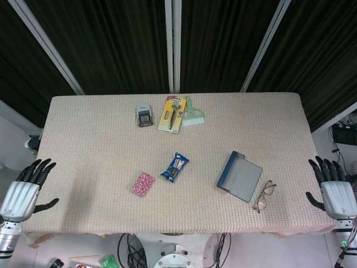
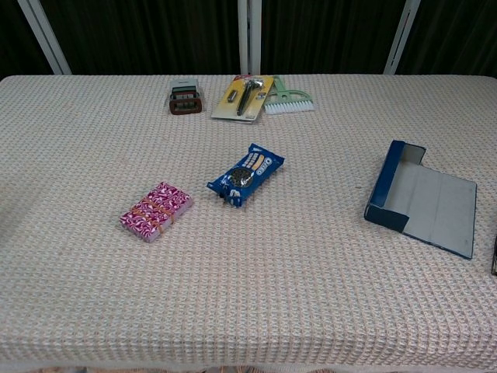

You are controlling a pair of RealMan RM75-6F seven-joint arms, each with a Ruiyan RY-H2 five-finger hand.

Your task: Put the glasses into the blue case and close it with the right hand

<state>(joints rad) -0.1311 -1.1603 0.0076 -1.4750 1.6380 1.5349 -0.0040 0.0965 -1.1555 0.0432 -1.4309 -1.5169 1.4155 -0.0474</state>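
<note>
The blue case (image 1: 239, 176) lies open on the right half of the table, its grey lining up and its blue wall toward the middle; the chest view shows the blue case (image 2: 422, 197) at the right. The glasses (image 1: 264, 196) lie just right of it near the front edge, lenses toward me; only a sliver of the glasses (image 2: 495, 257) shows in the chest view. My right hand (image 1: 336, 188) hangs off the table's right edge, open, fingers spread upward. My left hand (image 1: 25, 188) is off the left edge, open and holding nothing. Neither hand shows in the chest view.
A blue cookie pack (image 1: 175, 167) and a pink patterned packet (image 1: 143, 183) lie mid-table. At the back stand a small grey device (image 1: 144, 115), a carded razor (image 1: 173, 113) and a green brush (image 1: 193, 113). The table's right edge (image 1: 312, 151) runs beside my right hand.
</note>
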